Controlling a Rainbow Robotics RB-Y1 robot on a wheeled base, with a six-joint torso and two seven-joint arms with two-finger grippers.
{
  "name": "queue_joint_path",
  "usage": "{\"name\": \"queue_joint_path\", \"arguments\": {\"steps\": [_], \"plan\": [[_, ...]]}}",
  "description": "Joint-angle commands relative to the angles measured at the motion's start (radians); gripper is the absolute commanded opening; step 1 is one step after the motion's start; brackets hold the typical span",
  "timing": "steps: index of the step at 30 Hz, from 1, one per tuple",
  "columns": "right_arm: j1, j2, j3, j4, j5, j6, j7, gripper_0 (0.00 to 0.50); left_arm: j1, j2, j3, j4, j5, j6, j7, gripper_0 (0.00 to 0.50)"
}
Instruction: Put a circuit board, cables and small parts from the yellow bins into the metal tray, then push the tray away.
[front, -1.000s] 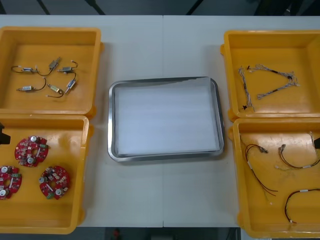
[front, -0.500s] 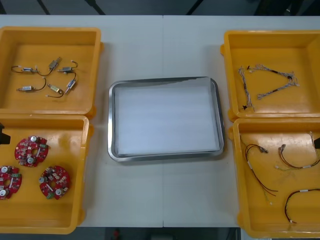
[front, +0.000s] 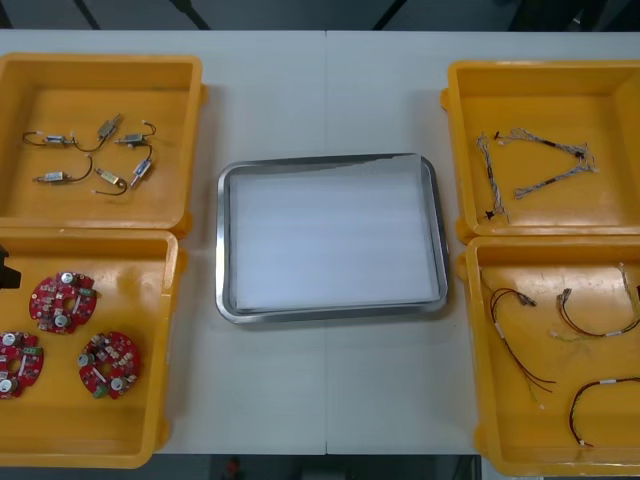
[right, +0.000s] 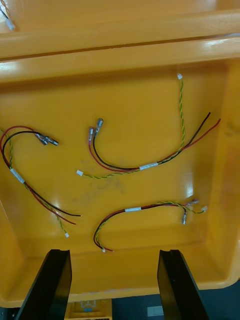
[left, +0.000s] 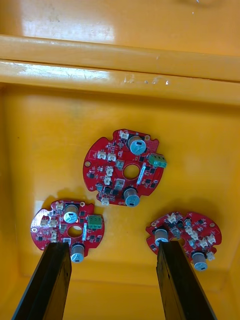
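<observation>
My left gripper (left: 114, 287) hangs open above the near left yellow bin (front: 150, 400), nothing between its fingers. Three round red circuit boards lie in that bin: one (left: 125, 167) beyond the fingers, one (left: 67, 230) by the left finger, one (left: 185, 237) by the right finger. My right gripper (right: 114, 290) is open over the near right yellow bin (front: 480, 400), above several red, black and yellow cables (right: 145, 165). The metal tray (front: 330, 312), white inside, sits between the bins with nothing in it.
The far left bin (front: 190, 130) holds several small metal parts (front: 100, 155). The far right bin (front: 455, 130) holds twisted blue and white cables (front: 530, 165). A black part of my left arm (front: 5, 270) shows at the table's left side. Bare table surrounds the tray.
The black tip of my right gripper at the front view's right edge has slid out of sight. Nothing else has moved.
</observation>
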Motion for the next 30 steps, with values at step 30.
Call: {"name": "queue_joint_path", "arguments": {"steps": [30], "plan": [[0.288, -0.067, -0.038, -0.017, 0.043, -0.259, -0.49, 0.5, 0.049, 0.065, -0.008, 0.013, -0.009, -0.04, -0.063, 0.5]]}}
